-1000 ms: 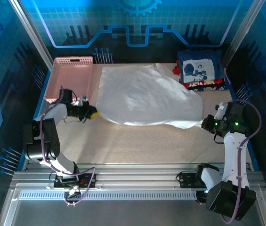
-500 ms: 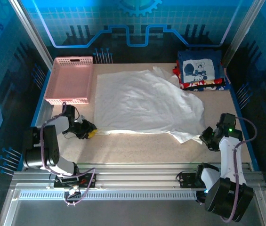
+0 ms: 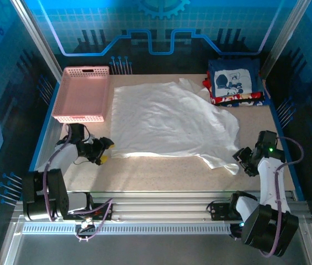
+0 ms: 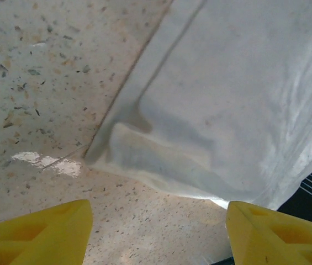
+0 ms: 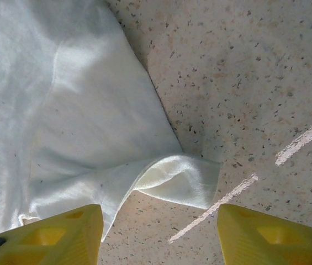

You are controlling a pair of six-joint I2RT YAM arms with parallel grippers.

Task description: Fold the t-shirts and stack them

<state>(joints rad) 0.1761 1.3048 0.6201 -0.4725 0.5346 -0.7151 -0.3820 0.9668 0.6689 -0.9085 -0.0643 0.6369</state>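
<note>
At the near hem of the white shirt point(image 3: 172, 118), which is lying spread flat, the left gripper point(image 3: 104, 149) and right gripper point(image 3: 242, 157) are hovering wide open, gripping nothing, one off each corner. Both should probably be pinching those corners evenly and lifting together. Beyond its far right corner, the folded shirts point(image 3: 234, 83) are sitting stacked.

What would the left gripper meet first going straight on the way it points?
Likely the near corner of the white t-shirt, lying on the table just ahead of the left gripper.
</note>
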